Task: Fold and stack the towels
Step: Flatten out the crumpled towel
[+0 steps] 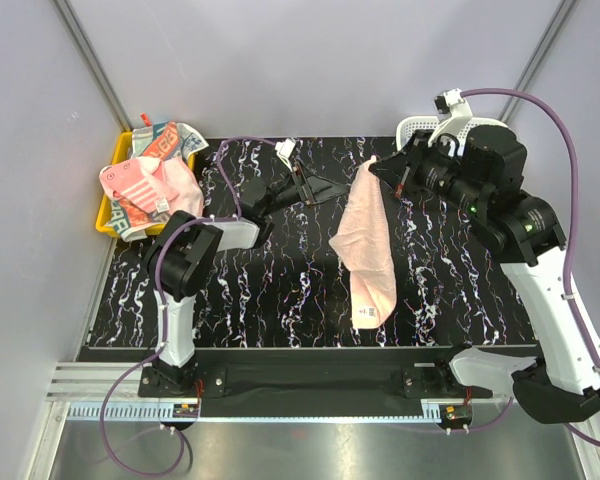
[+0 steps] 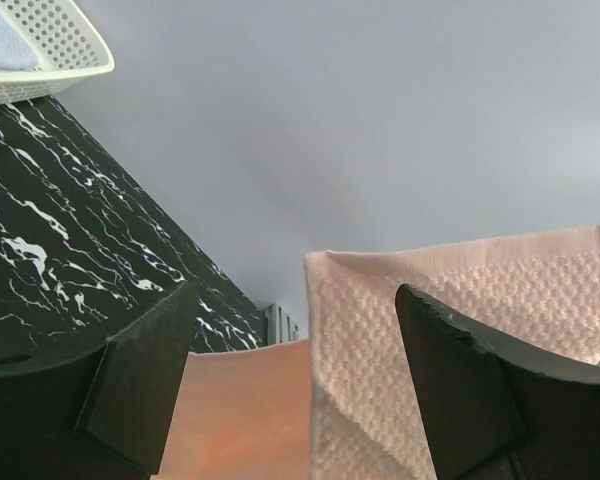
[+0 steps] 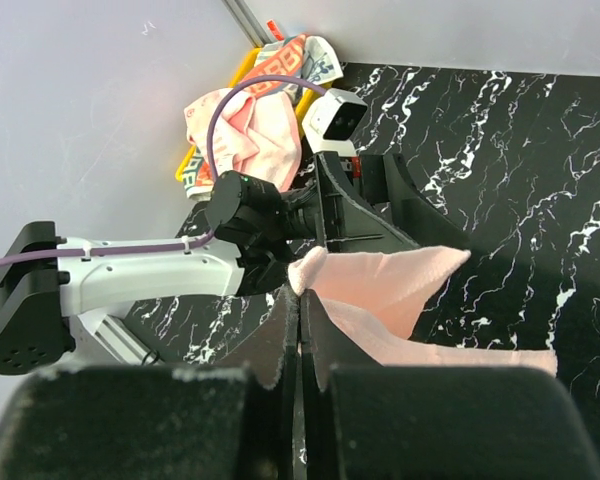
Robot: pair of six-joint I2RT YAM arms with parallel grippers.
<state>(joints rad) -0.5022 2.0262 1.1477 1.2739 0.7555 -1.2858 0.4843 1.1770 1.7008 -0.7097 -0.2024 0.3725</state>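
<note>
A plain pink towel (image 1: 368, 235) hangs by its top corner from my right gripper (image 1: 373, 168), which is shut on it; the lower end trails onto the black marbled table (image 1: 280, 290). In the right wrist view the gripper (image 3: 301, 292) pinches that corner of the towel (image 3: 400, 285). My left gripper (image 1: 332, 192) is open just left of the hanging towel, level with its upper part. In the left wrist view the towel (image 2: 380, 340) lies between the spread fingers (image 2: 140, 380), untouched by them. More towels (image 1: 145, 180), pink striped and letter-patterned, are heaped at the far left.
The heap lies in a yellow tray (image 1: 108, 210) on the table's far-left corner. A white lattice basket (image 1: 420, 125) stands at the far right behind the right arm; in the left wrist view this basket (image 2: 65, 45) holds something pale blue (image 2: 2, 45). Grey walls close in behind.
</note>
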